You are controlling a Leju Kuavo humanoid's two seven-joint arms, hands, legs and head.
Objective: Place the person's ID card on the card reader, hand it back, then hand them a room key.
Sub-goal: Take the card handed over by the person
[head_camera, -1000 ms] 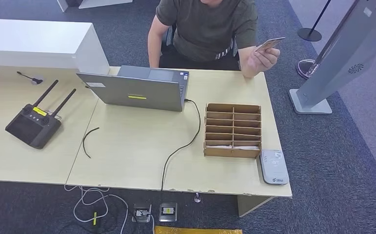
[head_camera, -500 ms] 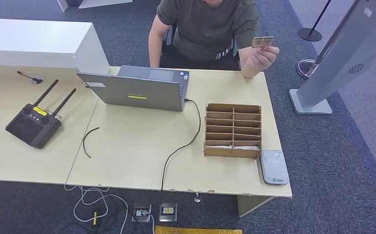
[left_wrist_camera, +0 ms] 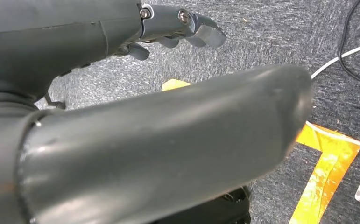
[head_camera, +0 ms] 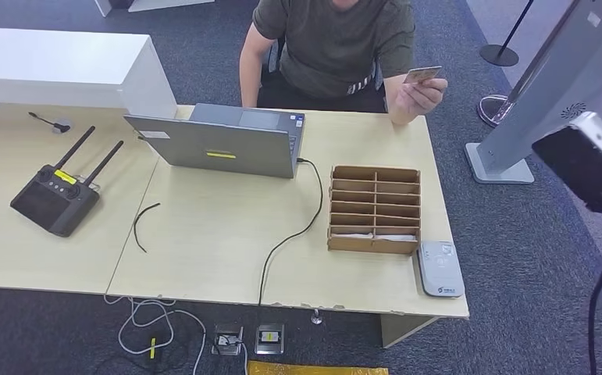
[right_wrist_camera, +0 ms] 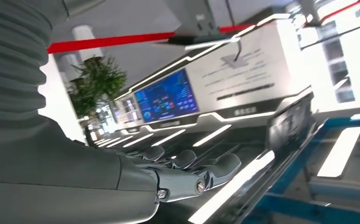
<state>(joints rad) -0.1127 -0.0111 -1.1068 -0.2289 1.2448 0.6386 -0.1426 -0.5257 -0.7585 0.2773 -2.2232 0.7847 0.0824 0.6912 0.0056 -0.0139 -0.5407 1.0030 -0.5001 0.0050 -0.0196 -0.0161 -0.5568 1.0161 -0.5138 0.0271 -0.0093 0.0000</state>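
Since a second ago the right arm has moved into view beside the table [head_camera: 204, 258]. Both the left robot hand [left_wrist_camera: 168, 28] and right robot hand [right_wrist_camera: 187, 170] are empty, fingers apart. A person's hand [head_camera: 418, 94] holds the ID card [head_camera: 422, 75]; the card reader [head_camera: 439, 269] lies at the table's corner.

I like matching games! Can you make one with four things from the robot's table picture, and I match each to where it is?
Things:
1. ID card
2. card reader
3. laptop
4. remote controller

Places:
A. far left of the table
B. in the person's raised hand
C. in front of the person, lid up
D. beside the cardboard box, at the table's near right corner

Pairs: 1-B, 2-D, 3-C, 4-A
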